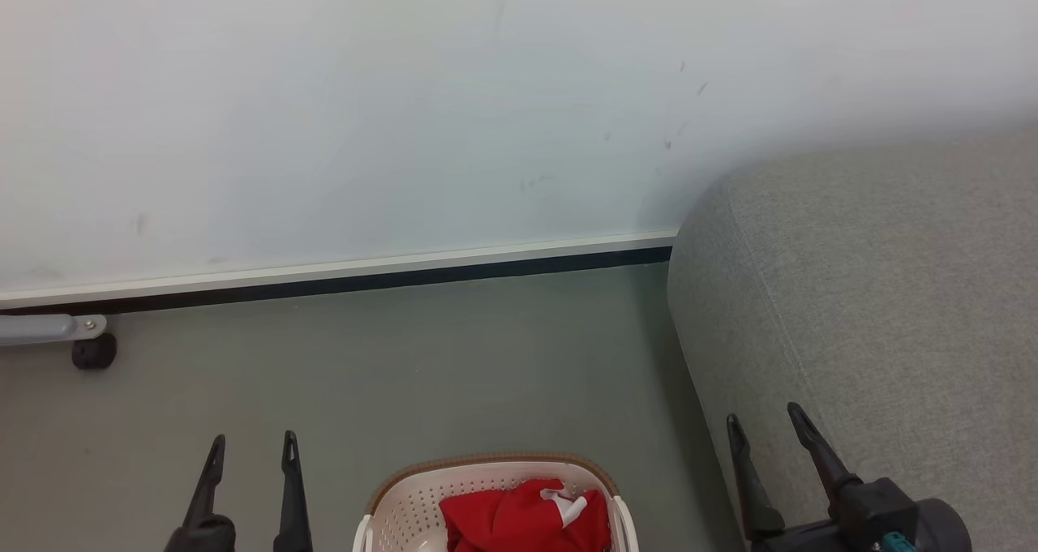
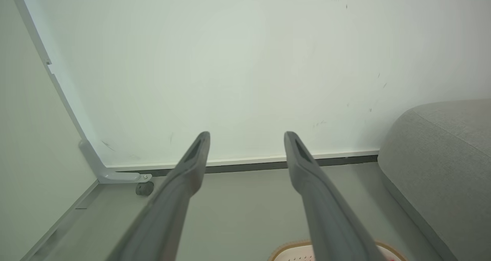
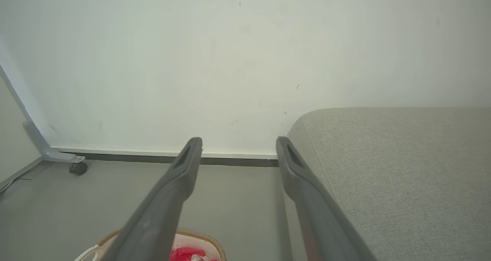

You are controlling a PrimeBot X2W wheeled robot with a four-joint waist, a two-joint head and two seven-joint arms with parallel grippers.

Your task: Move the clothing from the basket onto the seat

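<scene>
The seat [image 1: 876,309] takes the frame's right; the basket [image 1: 486,464] sits bottom centre, the clothing [image 1: 511,519] inside. Our left gripper [image 1: 254,437] and right gripper [image 1: 763,412] flank it, wide and empty. We judge a pick pending: reach down, pinch fabric.

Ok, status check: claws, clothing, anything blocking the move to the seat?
Left claw open, empty. Right claw open, empty, near the seat. Clothing in the basket, untouched. Bare floor between basket and seat.
</scene>
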